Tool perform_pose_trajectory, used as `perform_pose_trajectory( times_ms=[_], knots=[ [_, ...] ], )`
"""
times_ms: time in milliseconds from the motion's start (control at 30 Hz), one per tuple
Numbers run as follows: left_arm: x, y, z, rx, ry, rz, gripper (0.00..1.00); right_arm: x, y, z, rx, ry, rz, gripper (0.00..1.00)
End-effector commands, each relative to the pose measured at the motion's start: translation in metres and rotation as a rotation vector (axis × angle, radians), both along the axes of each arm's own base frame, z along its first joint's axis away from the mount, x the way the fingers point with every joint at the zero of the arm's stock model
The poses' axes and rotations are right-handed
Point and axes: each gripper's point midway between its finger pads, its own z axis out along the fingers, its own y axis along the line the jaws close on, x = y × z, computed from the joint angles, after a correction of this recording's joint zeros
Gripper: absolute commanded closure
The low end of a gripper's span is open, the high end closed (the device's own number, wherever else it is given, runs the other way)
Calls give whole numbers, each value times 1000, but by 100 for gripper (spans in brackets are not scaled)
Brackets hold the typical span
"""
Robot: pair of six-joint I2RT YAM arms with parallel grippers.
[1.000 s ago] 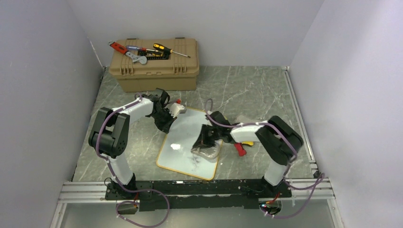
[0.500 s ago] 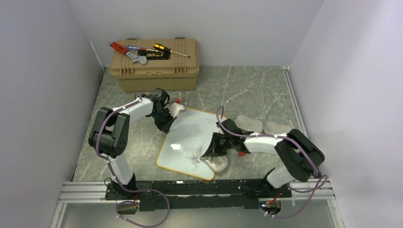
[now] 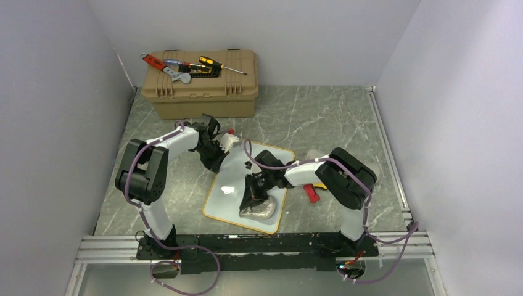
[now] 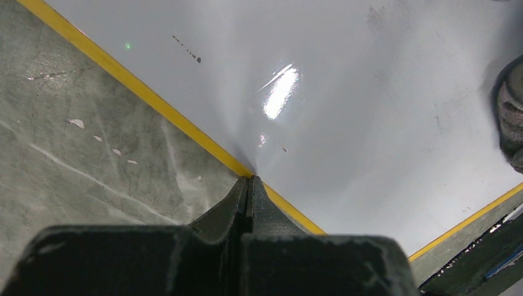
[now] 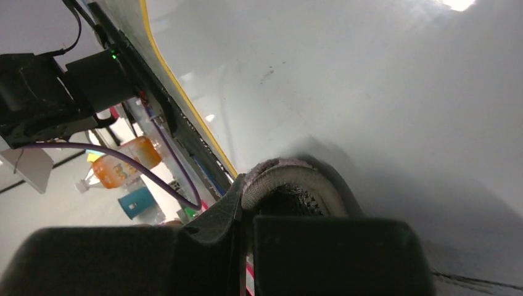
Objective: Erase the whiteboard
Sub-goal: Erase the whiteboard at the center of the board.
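The whiteboard (image 3: pixel 234 182), white with a thin yellow-orange frame, lies flat on the table between the arms. My left gripper (image 3: pixel 218 166) is shut with nothing in it. Its tips (image 4: pixel 250 180) press down on the board's left frame edge. The glossy surface (image 4: pixel 345 92) carries only a few faint dark specks (image 4: pixel 185 50). My right gripper (image 3: pixel 254 194) is shut on a grey cloth pad (image 5: pixel 290 179). That pad (image 3: pixel 262 208) rests on the board's near part, close to its front edge. The board surface (image 5: pixel 345 74) stretches away past the pad.
A tan toolbox (image 3: pixel 200 83) stands at the back left with screwdrivers and a wrench (image 3: pixel 179 68) on its lid. A red-and-yellow tool (image 3: pixel 312 193) lies just right of the board. A small red-topped item (image 3: pixel 231 132) sits by the left gripper. Walls close in on both sides.
The right arm swept the cloth pad out to the board's right edge, then back left onto the near middle of the board. The left gripper has stayed on the frame.
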Motion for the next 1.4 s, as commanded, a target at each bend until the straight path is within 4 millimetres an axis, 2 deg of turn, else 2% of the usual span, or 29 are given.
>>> perform_pose_trajectory(
  times_ms=[0, 200, 267, 333, 400, 467, 700, 833, 933, 1100, 1167, 1267, 1367],
  knots=[
    [-42, 23, -41, 115, 171, -11, 100, -14, -37, -51, -217, -59, 9, 100],
    [-41, 24, -41, 116, 169, -8, 100, -67, -115, -52, -352, 4, -45, 100],
    [-40, 24, -41, 115, 169, -7, 100, -77, -130, -51, -377, 8, -61, 100],
    [-39, 23, -41, 116, 168, -6, 100, -80, -137, -49, -387, 3, -70, 100],
    [-38, 23, -41, 114, 170, -3, 100, -75, -132, -49, -383, -10, -66, 100],
    [-37, 22, -41, 113, 169, 1, 100, -68, -120, -51, -374, -13, -52, 100],
    [-41, 20, -42, 106, 187, 9, 100, -27, -41, -52, -294, -90, 32, 100],
    [-40, 21, -41, 106, 179, 7, 100, -7, -16, -53, -276, -121, 37, 100],
    [-41, 23, -42, 114, 179, 5, 100, -5, -25, -52, -289, -113, 11, 100],
    [-43, 26, -44, 115, 181, 8, 100, -23, -91, -46, -323, -80, -101, 100],
    [-41, 26, -44, 113, 178, 13, 100, -31, -106, -40, -332, -88, -109, 100],
    [-40, 26, -43, 107, 178, 19, 100, -37, -109, -41, -335, -71, -106, 100],
    [-39, 26, -42, 103, 175, 23, 100, -34, -91, -46, -313, -64, -80, 100]
  ],
)
